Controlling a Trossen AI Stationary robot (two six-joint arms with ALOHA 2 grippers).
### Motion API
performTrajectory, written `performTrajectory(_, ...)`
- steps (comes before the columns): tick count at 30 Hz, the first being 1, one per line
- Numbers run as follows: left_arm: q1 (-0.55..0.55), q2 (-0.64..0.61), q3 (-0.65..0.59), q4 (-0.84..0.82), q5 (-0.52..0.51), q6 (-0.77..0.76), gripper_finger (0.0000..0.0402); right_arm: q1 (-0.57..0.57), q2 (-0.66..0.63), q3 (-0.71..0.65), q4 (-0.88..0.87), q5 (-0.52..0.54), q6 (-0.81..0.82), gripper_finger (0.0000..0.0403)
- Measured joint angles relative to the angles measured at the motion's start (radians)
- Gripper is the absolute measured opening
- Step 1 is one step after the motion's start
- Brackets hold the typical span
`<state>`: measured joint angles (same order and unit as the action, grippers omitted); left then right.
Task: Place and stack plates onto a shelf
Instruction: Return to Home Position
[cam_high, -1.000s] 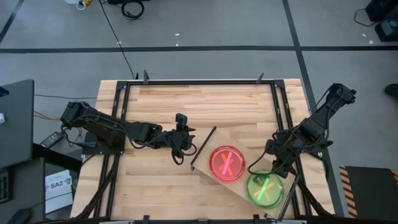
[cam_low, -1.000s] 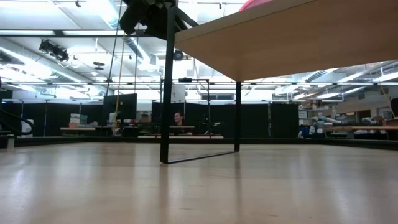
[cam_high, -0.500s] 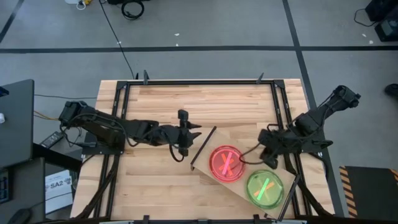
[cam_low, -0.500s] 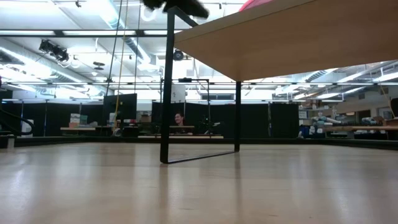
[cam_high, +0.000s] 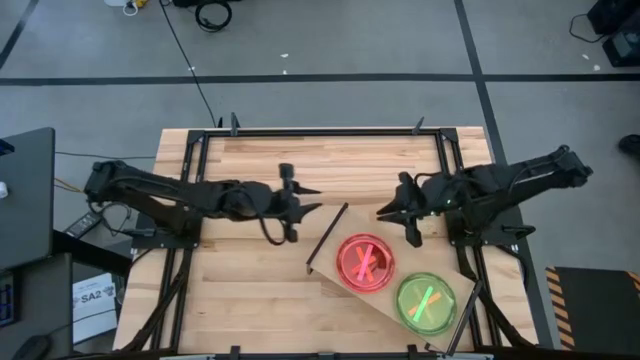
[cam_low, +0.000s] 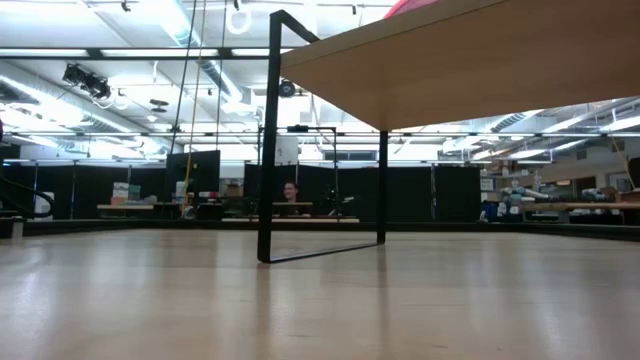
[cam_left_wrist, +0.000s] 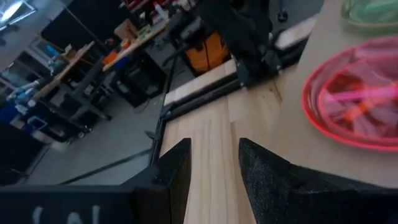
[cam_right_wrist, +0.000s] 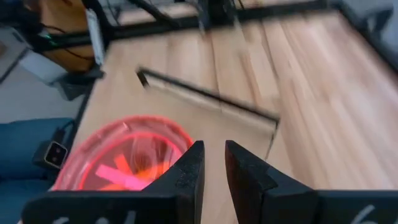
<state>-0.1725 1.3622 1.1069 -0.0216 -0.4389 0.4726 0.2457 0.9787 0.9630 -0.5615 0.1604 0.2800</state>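
Left tool (cam_left_wrist: 214, 148): fingers apart, a strip of plank showing between them, nothing held. It hangs over the middle of the light plank table (cam_high: 250, 290), just off the left end of the light wooden rectangular shelf on thin black metal legs (cam_high: 343, 235).

Right tool (cam_right_wrist: 214, 148): fingers a narrow slit apart, empty. It is above the table near the shelf's far edge, pointing toward the left tool.

The shelf sits skewed on the table's right half. On it, side by side and not touching:
- a neon pink translucent round plastic plate (cam_high: 365, 262) toward the left end
- a neon green translucent round plastic plate (cam_high: 427, 302) toward the right end

Each shows crossed bright streaks. Number of discs beneath each: cannot tell.

Low view: shelf underside and legs close up; a person (cam_low: 290, 190) far back in the room
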Motion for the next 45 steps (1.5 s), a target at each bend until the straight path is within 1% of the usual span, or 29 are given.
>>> performTrajectory(2,-0.006,-0.052,0.0,-0.039,-0.005,-0.033,0.0141,-0.021,-0.014,0.0,0.037,-0.029,-0.062,0.0071)
performTrajectory(4,-0.013,-0.115,0.0,-0.114,-0.005,-0.076,0.0141,-0.041,-0.036,0.0,0.041,-0.04,-0.096,0.0071)
performTrajectory(13,-0.058,-0.404,0.0,-0.435,-0.007,-0.28,0.0141,-0.087,-0.194,0.0,-0.011,-0.05,-0.136,0.0071)
performTrajectory(20,-0.105,-0.617,0.001,-0.647,-0.005,-0.377,0.0141,-0.087,-0.327,0.0,-0.084,-0.05,-0.145,0.0072)
performTrajectory(25,-0.137,-0.752,-0.007,-0.77,-0.005,-0.465,0.0141,-0.087,-0.414,0.0,-0.14,-0.05,-0.189,0.0071)
performTrajectory(29,-0.15,-0.869,-0.096,-0.757,-0.005,-0.472,0.0141,-0.087,-0.482,0.0,-0.203,-0.05,-0.223,0.0072)
performTrajectory(33,-0.152,-0.982,-0.251,-0.708,-0.004,-0.516,0.0141,-0.087,-0.544,0.0,-0.224,-0.05,-0.198,0.0071)
performTrajectory(40,-0.152,-1.134,-0.558,-0.433,-0.005,-0.481,0.0141,-0.087,-0.616,0.0,-0.224,-0.05,-0.205,0.0072)
performTrajectory(43,-0.152,-1.179,-0.644,-0.349,-0.004,-0.457,0.0141,-0.086,-0.634,-0.001,-0.222,-0.05,-0.202,0.0071)
performTrajectory(45,-0.152,-1.213,-0.682,-0.32,-0.006,-0.454,0.0141,-0.087,-0.644,-0.007,-0.221,-0.05,-0.201,0.0071)
